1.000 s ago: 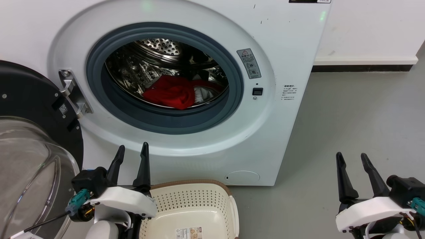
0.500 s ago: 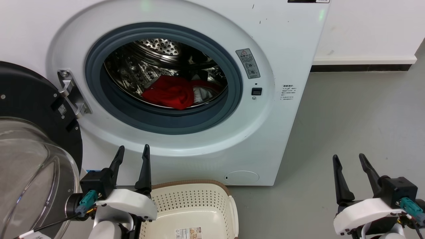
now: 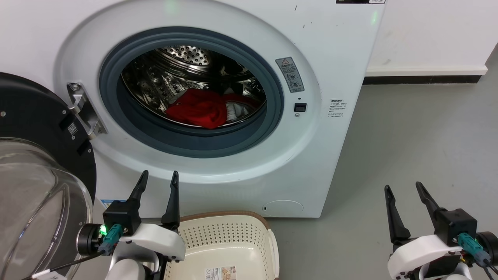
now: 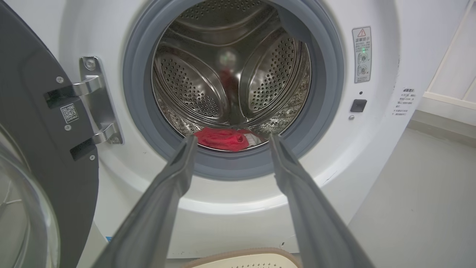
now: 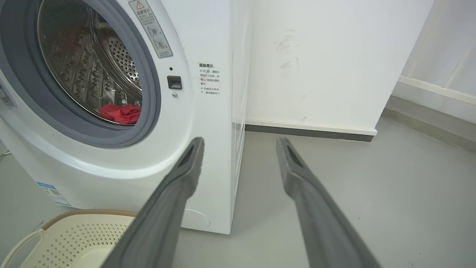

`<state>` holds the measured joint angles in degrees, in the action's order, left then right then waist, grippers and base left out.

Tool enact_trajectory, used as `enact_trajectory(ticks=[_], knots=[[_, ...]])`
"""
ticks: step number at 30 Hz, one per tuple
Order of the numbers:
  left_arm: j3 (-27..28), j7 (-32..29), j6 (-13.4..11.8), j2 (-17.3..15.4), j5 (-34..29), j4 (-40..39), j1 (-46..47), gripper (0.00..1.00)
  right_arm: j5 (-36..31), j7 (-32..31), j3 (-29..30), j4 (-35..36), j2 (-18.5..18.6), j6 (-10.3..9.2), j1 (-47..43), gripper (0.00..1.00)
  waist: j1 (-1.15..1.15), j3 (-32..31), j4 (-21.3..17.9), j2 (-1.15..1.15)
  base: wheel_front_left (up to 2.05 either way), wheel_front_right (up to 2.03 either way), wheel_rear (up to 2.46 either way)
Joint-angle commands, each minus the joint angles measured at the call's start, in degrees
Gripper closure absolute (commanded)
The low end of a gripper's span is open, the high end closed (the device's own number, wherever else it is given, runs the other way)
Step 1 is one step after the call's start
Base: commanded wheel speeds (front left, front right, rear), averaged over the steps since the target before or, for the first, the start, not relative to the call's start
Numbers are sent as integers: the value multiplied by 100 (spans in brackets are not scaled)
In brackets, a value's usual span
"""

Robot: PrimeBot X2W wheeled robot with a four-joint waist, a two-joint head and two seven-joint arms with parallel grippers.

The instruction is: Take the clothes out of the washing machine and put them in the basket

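Crumpled red clothes [image 3: 202,111] centre frame, in perforated steel drum [image 3: 186,54] of white washing machine [image 3: 330,58]. Cream perforated basket [image 3: 229,233] bottom centre. Left gripper [image 3: 160,173], right gripper [image 3: 403,186]: jaws apart, empty.

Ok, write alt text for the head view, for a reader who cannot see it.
A white washing machine stands with its door swung open at left and red clothes lying low in its drum. A cream basket sits on the floor before it; the left hand and right hand hover low at either side, both open.
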<state>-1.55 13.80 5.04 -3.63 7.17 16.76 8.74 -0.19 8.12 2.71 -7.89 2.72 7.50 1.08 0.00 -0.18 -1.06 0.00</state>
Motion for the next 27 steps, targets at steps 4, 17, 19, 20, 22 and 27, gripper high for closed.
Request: enact_trajectory(ticks=[4, 17, 19, 20, 22, 27], knots=[[17, 82, -11, -12, -241, 30, 73, 0, -218, 70, -21, -49, 28, -2, -64, 0, 0, 4, -1, 0, 0, 0, 0], [62, 143, -14, 21, -430, 95, 90, 0, -344, 122, -36, -128, 28, -2, -43, 0, 0, 32, -3, 0, 0, 0, 0], [74, 143, -12, 25, -423, 102, 91, 0, -328, 131, -33, -135, 28, -2, -39, 0, 0, 36, -3, 0, 0, 0, 0], [83, 143, -11, 26, -420, 104, 91, 0, -320, 131, -35, -139, 28, -2, -38, 0, 0, 39, -3, 0, 0, 0, 0], [88, 143, -6, 29, -418, 106, 86, 0, -308, 140, -29, -148, 27, -2, -36, 0, 0, 43, 0, 0, 0, 0, 0], [92, 143, 13, 35, -436, 111, 85, 0, -291, 147, -21, -174, 27, -2, -37, 0, 0, 62, 11, 0, 0, 0, 0]])
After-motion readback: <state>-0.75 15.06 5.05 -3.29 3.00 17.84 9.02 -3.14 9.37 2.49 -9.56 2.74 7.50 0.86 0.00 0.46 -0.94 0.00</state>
